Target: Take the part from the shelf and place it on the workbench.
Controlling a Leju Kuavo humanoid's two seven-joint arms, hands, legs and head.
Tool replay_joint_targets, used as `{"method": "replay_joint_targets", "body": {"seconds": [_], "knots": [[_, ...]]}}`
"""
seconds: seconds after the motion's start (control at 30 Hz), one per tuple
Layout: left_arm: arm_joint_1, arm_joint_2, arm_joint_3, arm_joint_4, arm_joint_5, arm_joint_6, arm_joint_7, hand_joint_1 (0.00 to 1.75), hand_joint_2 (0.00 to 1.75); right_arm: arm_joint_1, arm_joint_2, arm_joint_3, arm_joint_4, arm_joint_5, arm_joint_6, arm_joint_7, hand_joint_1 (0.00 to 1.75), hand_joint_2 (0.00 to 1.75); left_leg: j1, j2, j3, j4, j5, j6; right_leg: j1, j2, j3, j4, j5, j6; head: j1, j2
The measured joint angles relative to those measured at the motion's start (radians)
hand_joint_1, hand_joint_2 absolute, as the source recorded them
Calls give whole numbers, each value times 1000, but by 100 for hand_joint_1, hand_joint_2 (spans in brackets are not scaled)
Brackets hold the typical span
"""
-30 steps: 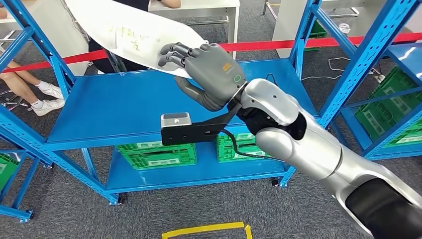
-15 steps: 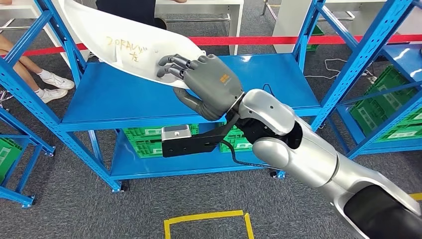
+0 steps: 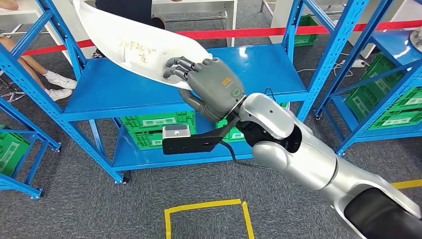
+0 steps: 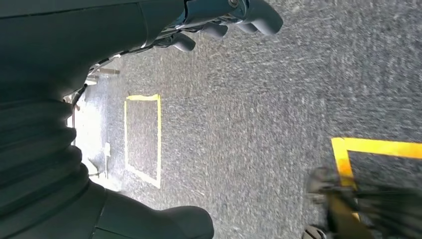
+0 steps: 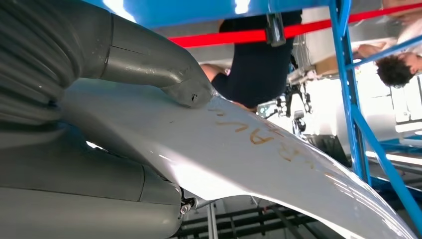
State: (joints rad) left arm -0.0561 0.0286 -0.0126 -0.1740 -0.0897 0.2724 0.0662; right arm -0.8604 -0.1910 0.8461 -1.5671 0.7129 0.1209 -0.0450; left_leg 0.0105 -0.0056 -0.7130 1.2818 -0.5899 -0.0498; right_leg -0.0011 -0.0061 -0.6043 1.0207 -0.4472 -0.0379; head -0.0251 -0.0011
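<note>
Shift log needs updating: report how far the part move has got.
Done: the right hand grips the white part, lifted clear above the blue shelf. In hand: carrying it. Left: setting it on the workbench, not seen here. The left hand hangs over the floor.

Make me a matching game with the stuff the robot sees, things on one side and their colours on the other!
Things:
1. shelf
2. part held by the right robot hand
3. crates
4. barrier tape

Colours:
A. green
B. red
C. white
D. blue

Pairs: 1-D, 2-C, 3-A, 4-B
</note>
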Motion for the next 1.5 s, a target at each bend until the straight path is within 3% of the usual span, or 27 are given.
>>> {"method": "replay_joint_targets", "body": {"seconds": [0.07, 0.13, 0.2, 0.23, 0.3, 0.33, 0.4, 0.47, 0.5, 0.53, 0.57, 0.63, 0.7, 0.73, 0.8, 0.87, 0.97, 1.0, 1.07, 1.13, 1.2, 1.23, 1.27, 1.33, 1.4, 1.47, 1.5], "knots": [[-4, 2, 0, 0, -2, 0, 4, 0, 175, 8, 3, 0, -1, 11, 5, 12, 175, 175, 4, 0, 35, 6, 34, -5, -1, -1, -32, 2, 24, 4, 0, 0], [-10, 2, 0, -1, -4, 0, 8, 0, 175, 8, 9, 0, -6, 20, 13, 23, 175, 175, 8, 1, 132, -107, 67, -6, -1, -2, -60, 6, 47, 12, 0, 0], [-17, 4, 0, -3, -6, 0, 11, 0, 175, 4, 17, -1, -13, 23, 23, 30, 175, 175, 4, -2, 215, -229, 49, 4, -1, -3, -76, 9, 67, 23, 1, 0], [-19, 6, 0, -4, -7, -1, 12, 0, 175, 1, 21, -1, -16, 23, 29, 32, 175, 175, -1, -4, 229, -260, 38, 14, -2, -4, -79, 7, 77, 30, 1, 0], [-21, 9, 0, -3, -10, -2, 15, 0, 175, -3, 27, -1, -18, 22, 40, 37, 175, 175, -6, -3, 216, -271, 52, 36, -7, -4, -83, 1, 95, 44, 1, 0], [-20, 11, 0, -3, -11, -2, 16, 0, 175, -4, 29, -1, -18, 22, 45, 40, 175, 175, -7, -1, 208, -271, 64, 46, -9, -3, -90, 7, 84, 49, 1, 0], [-18, 15, -1, -2, -12, -2, 16, 0, 175, -7, 30, -1, -18, 19, 55, 46, 175, 175, -6, 5, 184, -274, 91, 61, -11, 0, -117, 72, 3, 56, 3, 0], [-16, 19, -1, -2, -12, -2, 14, 0, 175, -13, 32, -1, -18, 13, 64, 48, 175, 175, -8, 7, 150, -272, 119, 68, -10, 2, -149, 205, -101, 57, 4, 0], [-15, 20, -1, -2, -12, -2, 11, 0, 175, -15, 32, -1, -18, 8, 69, 48, 175, 175, -9, 7, 132, -271, 132, 69, -9, 3, -156, 265, -125, 56, 4, 0], [-14, 21, -1, -2, -12, -2, 9, 0, 175, -17, 33, -1, -18, 3, 73, 48, 175, 175, -10, 7, 113, -269, 145, 69, -8, 4, -149, 299, -124, 54, 4, 0], [-13, 21, -1, -2, -12, -2, 6, 0, 175, -20, 34, -1, -18, -2, 76, 47, 175, 175, -11, 7, 96, -266, 157, 68, -6, 4, -126, 299, -104, 51, 4, 0], [-10, 21, -1, -2, -12, -2, 2, 0, 175, -34, 36, -1, -18, -14, 78, 46, 175, 175, -11, 7, 64, -257, 177, 63, -1, 5, -30, 198, -68, 42, 4, 0], [-7, 21, -1, -2, -11, -2, -3, 0, 175, -52, 42, -1, -18, -23, 78, 45, 175, 175, -12, 7, 45, -250, 195, 54, 5, 5, 69, 59, -85, 33, 4, 0], [-6, 22, -1, -2, -9, -2, -4, 0, 175, -60, 44, -1, -18, -27, 78, 44, 175, 175, -12, 6, 41, -250, 204, 47, 8, 6, 93, 19, -99, 29, 4, 0], [-1, 26, -1, -1, -5, -2, -6, 0, 175, -66, 47, -1, -17, -34, 77, 42, 175, 175, -9, 5, 38, -256, 222, 35, 10, 4, 93, 1, -93, 20, 7, 0], [4, 29, -1, 0, 0, -2, -7, 0, 175, -70, 50, -1, -14, -40, 77, 41, 175, 175, -6, 3, 26, -238, 198, 23, 6, 0, 78, -5, -70, 6, 7, 0], [8, 31, -1, 1, 5, -2, -9, 0, 175, -75, 59, 0, -9, -45, 77, 39, 175, 175, -1, 2, -16, -87, 58, 8, 4, -3, 37, -8, -31, -5, 4, 0], [8, 32, -1, 1, 6, -2, -10, 0, 175, -76, 61, 0, -8, -48, 77, 39, 175, 175, 0, 2, -24, -28, 30, 3, 4, -4, 21, -7, -18, -4, 4, 0], [8, 32, -1, 1, 6, -2, -12, 0, 175, -76, 64, 4, -5, -52, 77, 42, 175, 175, 3, 2, -6, 23, 45, -2, 4, -6, -11, -6, 8, -1, 4, 0], [7, 32, 0, 1, 6, -2, -13, 0, 175, -77, 68, 10, -2, -54, 76, 45, 175, 175, 8, 2, 76, -52, 89, -4, 4, -7, -41, -2, 31, 6, 4, 0], [5, 33, 0, 0, 7, -2, -12, 0, 175, -81, 74, 15, 0, -55, 75, 47, 175, 175, 7, 1, 182, -192, 73, 1, 5, -7, -62, 3, 51, 16, 4, 0], [4, 34, 0, 0, 8, -3, -11, 0, 175, -83, 78, 17, 0, -55, 74, 47, 175, 175, 4, 0, 212, -241, 57, 8, 5, -7, -67, 4, 61, 21, 4, 0], [3, 35, 0, -1, 11, -3, -10, 0, 175, -84, 81, 18, 1, -55, 73, 47, 175, 175, -1, 0, 223, -267, 47, 17, 3, -8, -70, 2, 71, 28, 5, 0], [5, 37, 2, 0, 17, -3, -7, 0, 175, -83, 85, 24, 5, -55, 73, 47, 175, 175, -4, 3, 206, -275, 63, 38, -1, -7, -77, -1, 82, 41, 4, 0], [7, 38, 4, 1, 20, -3, -5, 0, 175, -80, 86, 31, 10, -55, 74, 49, 175, 175, -3, 7, 186, -278, 89, 55, -3, -2, -98, 39, 29, 51, 4, 0], [9, 41, 7, 1, 21, -3, -4, 0, 175, -80, 88, 35, 12, -55, 74, 50, 175, 175, -3, 10, 156, -277, 115, 64, -4, 1, -127, 148, -80, 57, 5, 0], [9, 42, 9, 1, 21, -3, -3, 0, 175, -80, 88, 37, 13, -55, 73, 50, 175, 175, -4, 11, 138, -276, 129, 66, -4, 2, -137, 211, -118, 59, 5, 0]]}}
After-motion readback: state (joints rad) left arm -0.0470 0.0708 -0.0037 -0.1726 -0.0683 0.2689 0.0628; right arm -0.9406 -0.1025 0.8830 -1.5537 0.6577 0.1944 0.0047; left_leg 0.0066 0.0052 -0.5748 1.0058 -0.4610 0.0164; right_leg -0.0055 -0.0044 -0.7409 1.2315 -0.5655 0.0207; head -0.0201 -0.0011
